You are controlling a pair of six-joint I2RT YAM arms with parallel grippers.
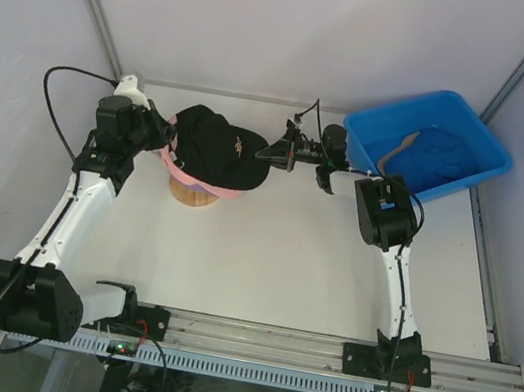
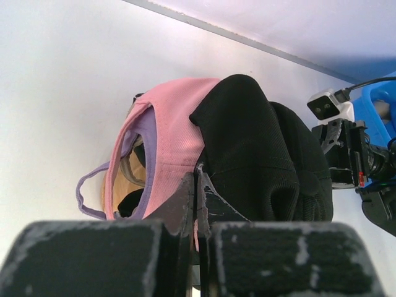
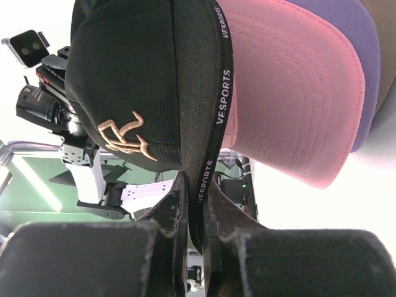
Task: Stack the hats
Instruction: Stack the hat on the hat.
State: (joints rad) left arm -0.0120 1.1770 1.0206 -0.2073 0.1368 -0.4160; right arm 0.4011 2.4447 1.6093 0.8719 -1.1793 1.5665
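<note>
Here, near the far edge of the white table point(image 1: 281, 260) and left of its middle, we see a stack of caps sitting over a round wooden stand point(image 1: 193, 195). On top is the black fabric baseball cap with a gold embroidered logo point(image 1: 213, 142), its brim pointing right. Under it lies a pink fabric cap point(image 2: 174, 139), and inside that a purple fabric cap point(image 2: 146, 133), whose thin strap loops out at the back. From the right wrist view the brims fan out one beneath the other: black, pink, purple, then the edge of a tan brim point(image 3: 382, 28).

Our right gripper point(image 3: 197, 201) is closed flat on the black brim, one finger above and one below. The white lettering along the brim's edge runs straight down between them.

Our left gripper point(image 2: 198, 185) is at the opposite side, at the back of the stack. Its fingers are pressed together right at the rear hem, where the black crown overlaps the pink one. A sliver of pink shows between them, but we cannot tell which fabric, if any, is actually caught.

In the far right corner of the table stands a blue rectangular plastic bin point(image 1: 484, 144), well apart from the stack. A blue fabric cap point(image 1: 446, 158) lies inside it.
</note>
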